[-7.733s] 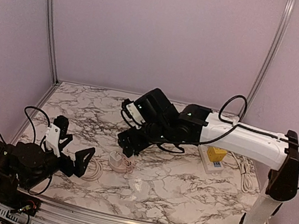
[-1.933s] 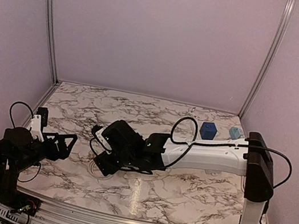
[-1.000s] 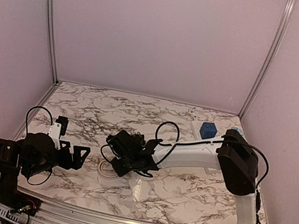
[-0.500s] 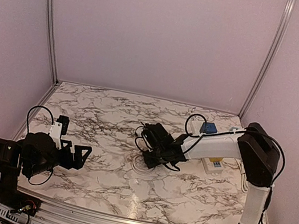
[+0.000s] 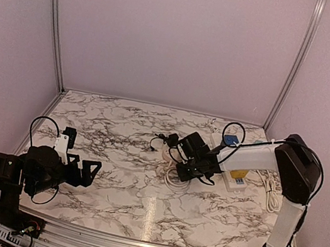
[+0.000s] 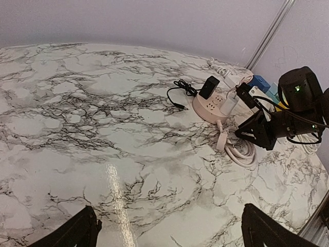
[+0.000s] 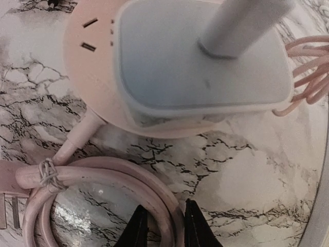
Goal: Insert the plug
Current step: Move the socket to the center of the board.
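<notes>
- You are working on a marble table (image 5: 119, 128); everything sits toward its right half.
- Your right arm (image 5: 255, 155) reaches in to the middle of the table; the right gripper (image 7: 163, 229) points down, its fingertips clenched close together with a loop of the coiled cord (image 7: 103, 177) passing between them.
- Your left gripper (image 5: 84, 170) hangs near the left front corner, well apart from the rest; its fingers (image 6: 82, 231) are spread wide with nothing between them.
- The power strip (image 5: 231, 181) lies by the right edge, just beyond the right wrist.
- The round socket hub (image 7: 87, 77) rests on the marble just past the coil; a white adapter (image 7: 205, 67) is seated on its top and a black adapter (image 6: 209, 86) stands at its far side.
- The plug (image 7: 7, 182) at the cord's end lies flat on the table beside the coil, prongs bare; it is in no socket, and apart from the power strip.
</notes>
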